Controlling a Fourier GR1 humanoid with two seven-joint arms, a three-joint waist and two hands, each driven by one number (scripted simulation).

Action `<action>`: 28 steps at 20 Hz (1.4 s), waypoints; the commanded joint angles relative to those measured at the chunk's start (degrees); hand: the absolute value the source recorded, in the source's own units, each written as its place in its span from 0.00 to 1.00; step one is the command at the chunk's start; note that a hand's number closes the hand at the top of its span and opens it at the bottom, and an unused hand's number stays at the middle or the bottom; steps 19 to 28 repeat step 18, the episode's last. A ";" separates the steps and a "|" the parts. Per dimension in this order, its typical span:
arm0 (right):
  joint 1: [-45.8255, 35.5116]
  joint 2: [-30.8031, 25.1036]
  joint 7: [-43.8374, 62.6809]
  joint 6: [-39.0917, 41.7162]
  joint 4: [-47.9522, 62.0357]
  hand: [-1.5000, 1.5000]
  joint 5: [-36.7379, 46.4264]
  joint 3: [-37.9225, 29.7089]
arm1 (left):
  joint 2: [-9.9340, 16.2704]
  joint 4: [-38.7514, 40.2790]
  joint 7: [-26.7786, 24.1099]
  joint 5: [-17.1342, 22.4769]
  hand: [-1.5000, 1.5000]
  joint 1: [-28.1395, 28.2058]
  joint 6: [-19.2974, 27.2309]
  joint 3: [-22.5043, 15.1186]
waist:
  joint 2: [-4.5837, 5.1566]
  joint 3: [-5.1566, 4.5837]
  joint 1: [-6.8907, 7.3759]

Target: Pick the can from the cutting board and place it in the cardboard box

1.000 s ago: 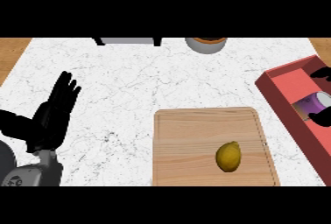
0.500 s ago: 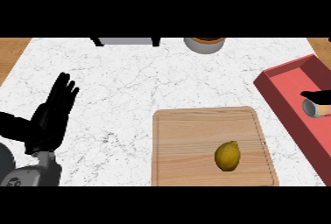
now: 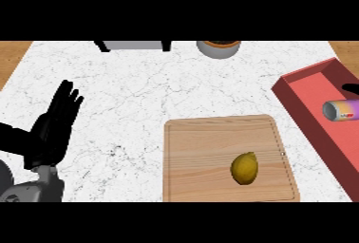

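On the white marble table (image 3: 175, 95), a lemon (image 3: 245, 167) is seen on the cutting board (image 3: 210, 142); the left hand (image 3: 52, 126) is held with fingers straight.

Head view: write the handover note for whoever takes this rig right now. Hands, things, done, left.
Left hand: open, fingers up, resting at the left over the counter, holding nothing.
Right hand: only fingertips in view, at the right edge.
Can: lying on its side inside the red box at the right edge, with nothing holding it.
Cutting board: only a lemon on it.
Done: the can is off the board and in the box.
Left: nothing obvious; confirm the can has settled in the box.
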 commanded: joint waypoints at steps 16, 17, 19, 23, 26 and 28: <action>11.00 -10.40 -9.25 9.33 10.00 0.00 -26.39 -16.51 | -3.52 -3.43 0.54 -3.01 0.50 1.10 2.54 -2.55 | 0.24 -0.02 0.51; 8.69 -13.44 -5.43 9.85 9.25 0.00 -27.80 -15.47 | 0.40 0.90 0.06 0.38 0.50 -1.17 -1.87 1.57 | 0.26 -0.05 0.48; 11.48 -13.46 -11.21 10.94 13.01 0.00 -27.89 -16.77 | -0.80 -1.79 0.57 -1.05 0.50 0.44 -0.35 0.08 | 0.26 -0.03 0.54; 11.48 -13.46 -11.21 10.94 13.01 0.00 -27.89 -16.77 | -0.80 -1.79 0.57 -1.05 0.50 0.44 -0.35 0.08 | 0.26 -0.03 0.54; 11.48 -13.46 -11.21 10.94 13.01 0.00 -27.89 -16.77 | -0.80 -1.79 0.57 -1.05 0.50 0.44 -0.35 0.08 | 0.26 -0.03 0.54; 11.48 -13.46 -11.21 10.94 13.01 0.00 -27.89 -16.77 | -0.80 -1.79 0.57 -1.05 0.50 0.44 -0.35 0.08 | 0.26 -0.03 0.54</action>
